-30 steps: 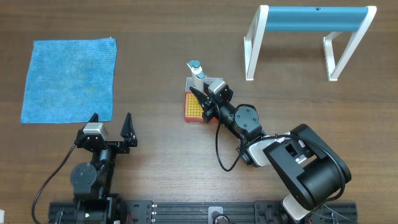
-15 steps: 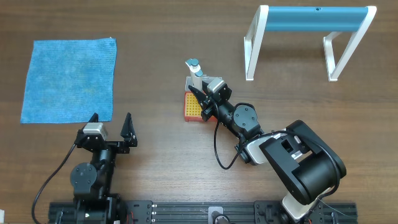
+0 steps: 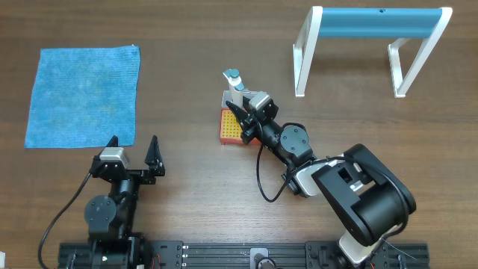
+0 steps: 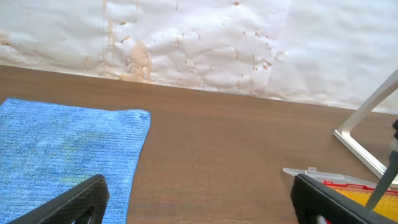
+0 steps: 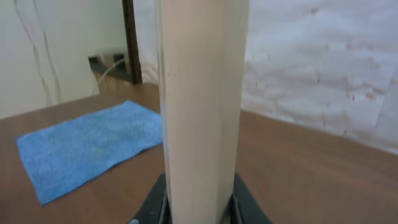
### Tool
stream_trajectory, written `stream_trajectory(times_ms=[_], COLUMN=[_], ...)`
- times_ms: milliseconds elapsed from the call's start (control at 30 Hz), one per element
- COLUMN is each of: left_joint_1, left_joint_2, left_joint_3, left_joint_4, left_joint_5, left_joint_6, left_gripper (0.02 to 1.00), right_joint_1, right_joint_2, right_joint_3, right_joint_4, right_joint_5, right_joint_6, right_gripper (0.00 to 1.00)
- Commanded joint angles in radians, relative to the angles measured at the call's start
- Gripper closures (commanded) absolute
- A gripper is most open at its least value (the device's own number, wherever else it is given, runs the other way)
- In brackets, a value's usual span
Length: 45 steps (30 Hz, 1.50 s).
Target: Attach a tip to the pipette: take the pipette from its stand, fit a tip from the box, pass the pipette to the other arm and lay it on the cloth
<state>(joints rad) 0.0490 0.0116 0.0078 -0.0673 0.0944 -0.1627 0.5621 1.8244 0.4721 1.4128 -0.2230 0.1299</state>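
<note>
Shifted slightly left, the right hand (image 3: 243,119) grips the pipette (image 3: 237,86) upright, its shaft pointing down at the tip box (image 3: 229,129); the left hand (image 3: 133,143) is wide open and empty.

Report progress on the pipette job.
Done: the pipette is off the stand, clamped in the right gripper. In hand: it stands over the tip box; whether a tip is fitted cannot be seen. Left: the handover to the left gripper, open beside the cloth, and laying it down.
</note>
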Motion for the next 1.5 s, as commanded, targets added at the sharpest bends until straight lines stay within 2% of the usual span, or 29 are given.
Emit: stream_trajectory(times_ms=[33, 267, 367, 400, 467, 500, 600, 667, 733, 833, 933, 967, 1000, 1067, 1133, 1167, 1200, 1267, 1333, 1400, 1467, 1500], left_joint_1=[0.002, 0.002, 0.002, 0.002, 0.002, 0.002, 0.002, 0.002, 0.002, 0.002, 0.002, 0.002, 0.002, 0.002, 0.002, 0.002, 0.002, 0.002, 0.002, 0.002, 0.002, 0.002], left_joint_2=[-0.005, -0.005, -0.005, -0.005, -0.005, -0.005, -0.005, -0.005, -0.005, -0.005, -0.005, -0.005, -0.005, -0.005, -0.005, -0.005, -0.005, -0.004, 0.030, 0.086, 0.196, 0.277], left_joint_3=[-0.002, -0.002, -0.002, -0.002, -0.002, -0.002, -0.002, -0.002, -0.002, -0.002, -0.002, -0.002, -0.002, -0.002, -0.002, -0.002, -0.002, -0.002, -0.002, -0.002, 0.026, 0.056], left_joint_4=[-0.005, -0.005, -0.005, -0.005, -0.005, -0.005, -0.005, -0.005, -0.005, -0.005, -0.001, 0.017, 0.039, 0.043, 0.031, 0.030, 0.061, 0.128, 0.225, 0.331, 0.425, 0.453], left_joint_5=[0.007, 0.007, 0.007, 0.007, 0.007, 0.007, 0.007, 0.007, 0.007, 0.007, 0.030, 0.121, 0.226, 0.488, 0.626, 0.644, 0.615, 0.607, 0.686, 0.721, 0.766, 0.818], left_joint_6=[-0.009, -0.009, -0.009, -0.009, -0.009, -0.009, -0.009, -0.009, -0.009, -0.009, -0.032, -0.163, -0.344, -0.818, -1.116, -1.251, -1.325, -1.360, -1.412, -1.430, -1.413, -1.377], left_gripper=[0.073, 0.073, 0.073, 0.073, 0.073, 0.073, 0.073, 0.073, 0.073, 0.073, 0.073, 0.073, 0.073, 0.071, 0.073, 0.073, 0.073, 0.091, 0.091, 0.088, 0.093, 0.093], right_joint_1=[-0.007, -0.009, -0.009, -0.004, 0.011, 0.011, 0.010, 0.010, 0.010, 0.010, 0.010, 0.010, 0.010, 0.010, 0.011, 0.017, 0.024, 0.027, 0.027, 0.027, 0.027, 0.027], right_joint_2=[-0.194, -0.484, -0.563, -0.574, -0.578, -0.578, -0.578, -0.578, -0.578, -0.577, -0.577, -0.577, -0.577, -0.577, -0.577, -0.577, -0.577, -0.576, -0.576, -0.576, -0.576, -0.576], right_joint_3=[0.044, 0.187, 0.262, 0.273, 0.272, 0.273, 0.272, 0.272, 0.272, 0.272, 0.272, 0.272, 0.272, 0.270, 0.270, 0.270, 0.270, 0.270, 0.270, 0.270, 0.270, 0.270], right_joint_4=[-0.187, -0.552, -0.835, -0.929, -1.023, -1.084, -1.185, -1.195, -1.195, -1.194, -1.190, -1.188, -1.188, -1.205, -1.226, -1.233, -1.239, -1.241, -1.241, -1.240, -1.240, -1.239], right_joint_5=[-0.033, -0.034, -0.153, -0.168, -0.168, -0.169, -0.241, -0.253, -0.274, -0.378, -0.398, -0.399, -0.399, -0.399, -0.410, -0.434, -0.467, -0.555, -0.611, -0.639, -0.671, -0.688], right_joint_6=[0.019, 0.019, 0.019, 0.021, 0.118, 0.226, 0.416, 0.519, 0.557, 0.587, 0.764, 0.822, 0.827, 0.827, 0.827, 0.827, 0.827, 0.827, 0.827, 0.827, 0.837, 0.855], right_gripper=[0.921, 0.919, 0.919, 0.919, 0.921, 0.917, 0.921, 0.921, 0.923, 0.921, 0.921, 0.921, 0.921, 0.919, 0.921, 0.921, 0.921, 0.921, 0.921, 0.919, 0.921, 0.917])
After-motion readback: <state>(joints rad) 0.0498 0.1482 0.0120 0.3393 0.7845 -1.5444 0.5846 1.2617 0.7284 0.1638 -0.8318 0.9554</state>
